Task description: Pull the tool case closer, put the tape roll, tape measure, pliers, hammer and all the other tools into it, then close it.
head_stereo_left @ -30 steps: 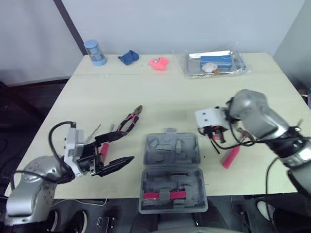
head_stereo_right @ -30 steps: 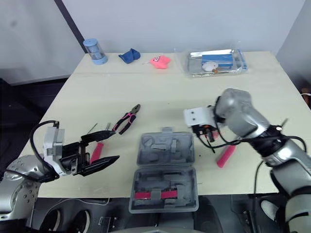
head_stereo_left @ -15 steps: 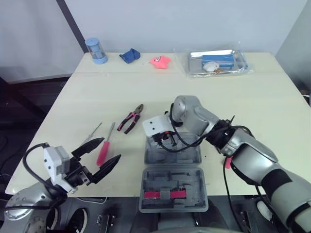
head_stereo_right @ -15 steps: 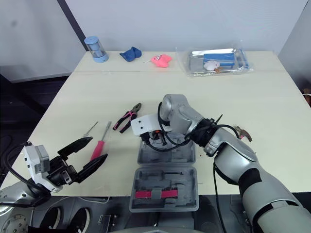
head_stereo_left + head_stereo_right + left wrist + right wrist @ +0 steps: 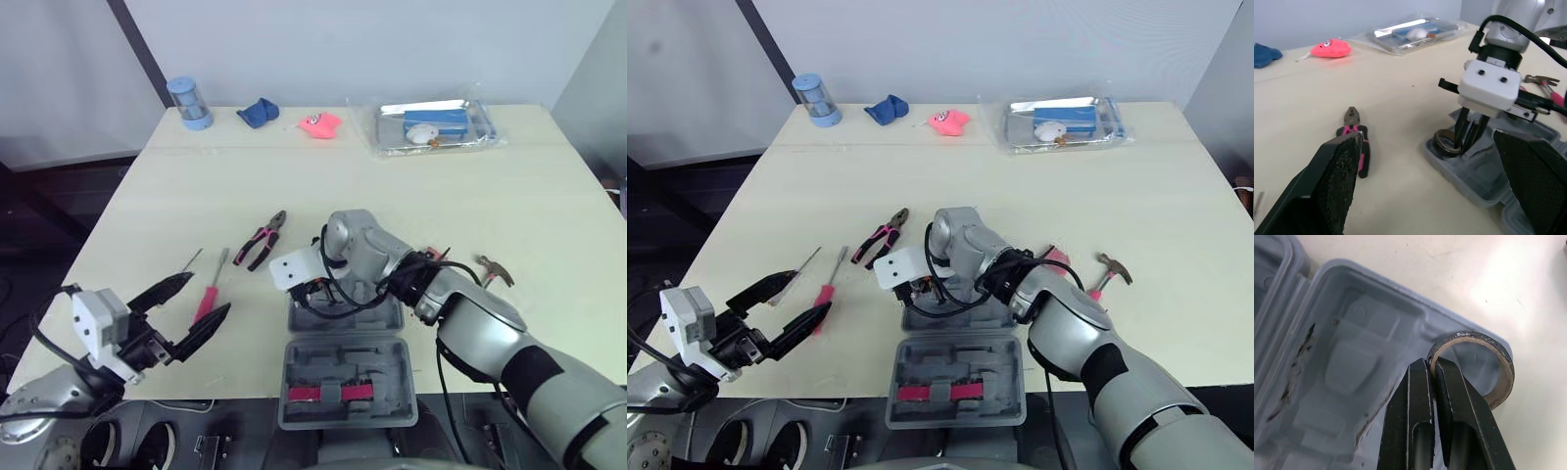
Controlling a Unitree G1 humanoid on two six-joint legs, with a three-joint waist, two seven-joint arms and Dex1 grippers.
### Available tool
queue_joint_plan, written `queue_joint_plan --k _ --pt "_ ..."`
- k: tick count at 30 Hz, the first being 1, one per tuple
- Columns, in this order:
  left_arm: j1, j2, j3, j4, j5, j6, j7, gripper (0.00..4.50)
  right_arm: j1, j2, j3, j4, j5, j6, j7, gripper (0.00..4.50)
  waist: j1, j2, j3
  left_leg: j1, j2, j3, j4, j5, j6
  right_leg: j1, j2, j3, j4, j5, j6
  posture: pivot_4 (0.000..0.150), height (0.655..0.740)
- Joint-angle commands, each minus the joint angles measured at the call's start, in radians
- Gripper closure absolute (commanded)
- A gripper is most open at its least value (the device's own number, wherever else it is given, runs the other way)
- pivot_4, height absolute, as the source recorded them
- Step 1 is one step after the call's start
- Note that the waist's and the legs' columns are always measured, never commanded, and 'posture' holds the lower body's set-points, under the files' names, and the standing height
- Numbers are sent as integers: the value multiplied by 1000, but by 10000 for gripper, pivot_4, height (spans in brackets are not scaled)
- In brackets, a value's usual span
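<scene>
The grey tool case (image 5: 348,357) lies open near the table's front edge. My right gripper (image 5: 306,297) is over its far-left corner, shut on the rim of the tape roll (image 5: 1474,337), which rests in that corner recess (image 5: 1447,142). My left gripper (image 5: 204,297) hovers open and empty at the front left, above a red screwdriver (image 5: 209,299) and close to a thin metal tool (image 5: 186,260). Pink-handled pliers (image 5: 263,238) lie left of the case. A hammer (image 5: 493,268) lies to the case's right, its handle partly behind my right arm.
Along the far edge stand a blue cylinder (image 5: 191,105), a blue cloth (image 5: 258,114), a pink toy (image 5: 318,124) and a clear packet of items (image 5: 436,125). Pink inserts (image 5: 341,394) sit in the case's near half.
My right gripper has carried the tape roll from right of the case across to its far-left corner and lowered it. The left gripper moved left, away from the case, still open.
</scene>
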State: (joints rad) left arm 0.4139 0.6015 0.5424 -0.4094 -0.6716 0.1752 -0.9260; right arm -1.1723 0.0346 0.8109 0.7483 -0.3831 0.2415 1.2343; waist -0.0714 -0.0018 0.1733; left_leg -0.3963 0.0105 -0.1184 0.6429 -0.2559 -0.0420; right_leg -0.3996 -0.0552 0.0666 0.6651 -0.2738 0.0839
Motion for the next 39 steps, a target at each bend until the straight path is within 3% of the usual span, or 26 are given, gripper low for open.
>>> queue_joint_plan --k 1,28,32,33,35,39 --pt "-1 16 34 6 -18 2 -10 0 -30 10 -29 0 -7 -24 -5 44653 0 0 0 0 0 0 0 0 0 0 0 0 0 0 0 1500 7400" --pt "-28 50 29 -8 -61 84 -21 0 -17 1 -51 -8 -17 -1 24 44653 -1 0 0 0 0 0 -1 0 -1 -1 0 0 0 0 0 1500 7400" --pt "-36 49 25 -7 -58 86 -19 0 -18 4 -60 -4 -21 -4 21 29781 -1 0 0 0 0 0 -1 1 -1 -1 0 0 0 0 0 1500 7400" --pt "-38 49 24 -6 -57 86 -20 0 -18 4 -61 -6 -21 -2 23 24224 -1 0 0 0 0 0 -1 1 -1 -1 0 0 0 0 0 1500 7400" --pt "-42 50 22 -4 -55 87 -21 0 -18 5 -64 -7 -20 -2 24 19576 -1 0 0 0 0 0 -1 1 -1 -1 0 0 0 0 0 1500 7400" --pt "-47 51 20 -1 -52 90 -23 0 -18 6 -69 -13 -19 1 22 1399 -1 0 0 0 0 0 -1 1 -1 -1 0 0 0 0 0 1500 7400"
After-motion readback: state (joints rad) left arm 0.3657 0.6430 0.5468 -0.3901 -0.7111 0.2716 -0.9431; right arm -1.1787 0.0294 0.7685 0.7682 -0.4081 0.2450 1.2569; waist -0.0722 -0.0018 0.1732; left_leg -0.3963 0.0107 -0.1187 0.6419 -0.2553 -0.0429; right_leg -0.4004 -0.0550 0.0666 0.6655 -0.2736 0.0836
